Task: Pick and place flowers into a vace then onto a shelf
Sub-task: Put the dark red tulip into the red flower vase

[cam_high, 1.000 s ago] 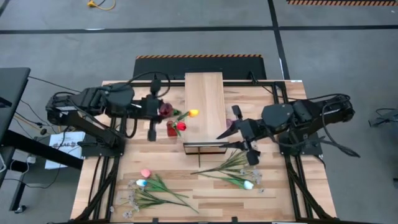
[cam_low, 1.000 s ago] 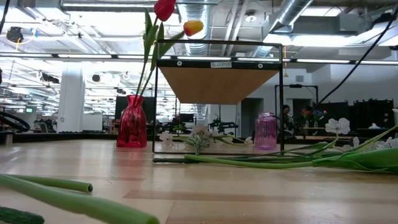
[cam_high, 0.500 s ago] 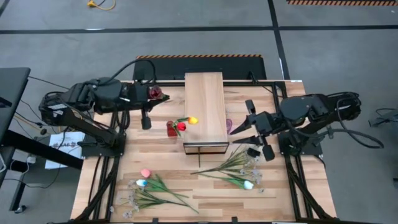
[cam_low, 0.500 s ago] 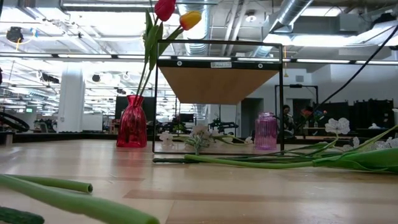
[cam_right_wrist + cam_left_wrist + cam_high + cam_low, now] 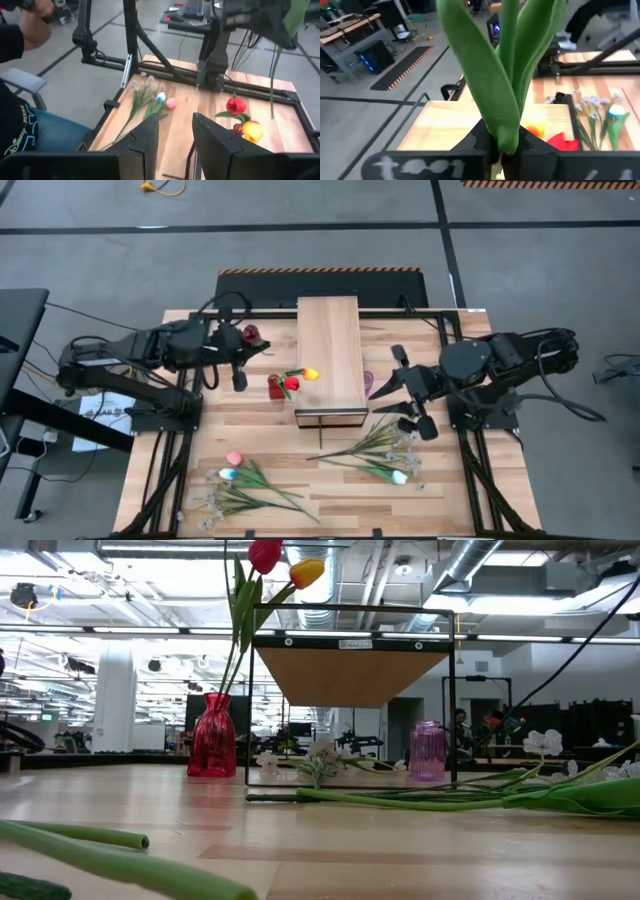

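Observation:
A red vase (image 5: 277,388) stands left of the shelf (image 5: 330,350) and holds a red tulip (image 5: 265,554) and a yellow tulip (image 5: 311,373). Up to the vase's far left, my left gripper (image 5: 243,352) is shut on a dark maroon tulip (image 5: 252,335). My right gripper (image 5: 390,392) hovers open at the shelf's right side, nothing between its fingers (image 5: 150,137). More flowers lie flat on the table at the near left (image 5: 245,477) and near right (image 5: 380,452). My left gripper pinches the maroon tulip's stem at the base of its leaves (image 5: 504,142) between the two fingers. They come roughly level from the table's left. The leaves (image 5: 485,75) rise past the fingers and the bare stem (image 5: 272,85) hangs below, clear of the table.
A small purple vase (image 5: 428,750) stands on the table by the shelf's right side. The shelf's black frame (image 5: 250,690) rises just right of the red vase. A seated person (image 5: 30,125) is beyond the table's near edge.
My left gripper has carried the maroon tulip away from above the red vase, toward the table's far-left, then sunk a little. My right gripper has drawn back from the shelf toward the right edge. The yellow tulip has shifted in the vase and stands higher.

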`<state>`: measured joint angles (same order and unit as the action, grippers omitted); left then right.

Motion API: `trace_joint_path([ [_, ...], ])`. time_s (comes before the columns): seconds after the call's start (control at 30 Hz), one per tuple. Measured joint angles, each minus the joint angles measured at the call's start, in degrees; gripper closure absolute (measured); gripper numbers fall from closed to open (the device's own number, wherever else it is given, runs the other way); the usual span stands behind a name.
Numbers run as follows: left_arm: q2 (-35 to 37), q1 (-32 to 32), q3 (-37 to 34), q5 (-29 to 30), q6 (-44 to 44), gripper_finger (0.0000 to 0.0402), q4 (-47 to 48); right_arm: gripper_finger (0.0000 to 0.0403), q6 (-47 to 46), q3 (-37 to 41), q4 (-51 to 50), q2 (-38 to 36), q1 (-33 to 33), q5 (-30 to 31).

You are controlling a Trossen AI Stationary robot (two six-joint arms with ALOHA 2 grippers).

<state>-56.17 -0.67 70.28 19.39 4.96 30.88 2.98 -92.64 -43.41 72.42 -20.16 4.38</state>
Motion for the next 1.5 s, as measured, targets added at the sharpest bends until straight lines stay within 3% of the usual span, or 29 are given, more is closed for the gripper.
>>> trace_joint_path([
  [0.27,5.51,8.09,-10.81,-9.70,-0.35,0.0401,-6.76,0.0290,-0.79,-0.06,0.12,0.04,0.00,0.00],
  [0.57,5.45,13.32,-13.46,-18.55,-3.64,0.0401,-6.58,0.0290,-1.55,-0.06,0.11,0.04,0.00,-0.02],
  [0.77,5.45,13.30,-13.46,-17.63,-7.25,0.0401,-2.85,0.0290,-1.58,-0.06,0.10,0.04,0.00,-0.02],
  [1.5,3.62,13.23,-15.10,-20.61,-10.28,0.0401,-6.77,0.0290,-2.12,-0.06,-1.32,0.04,0.00,-0.02],
])
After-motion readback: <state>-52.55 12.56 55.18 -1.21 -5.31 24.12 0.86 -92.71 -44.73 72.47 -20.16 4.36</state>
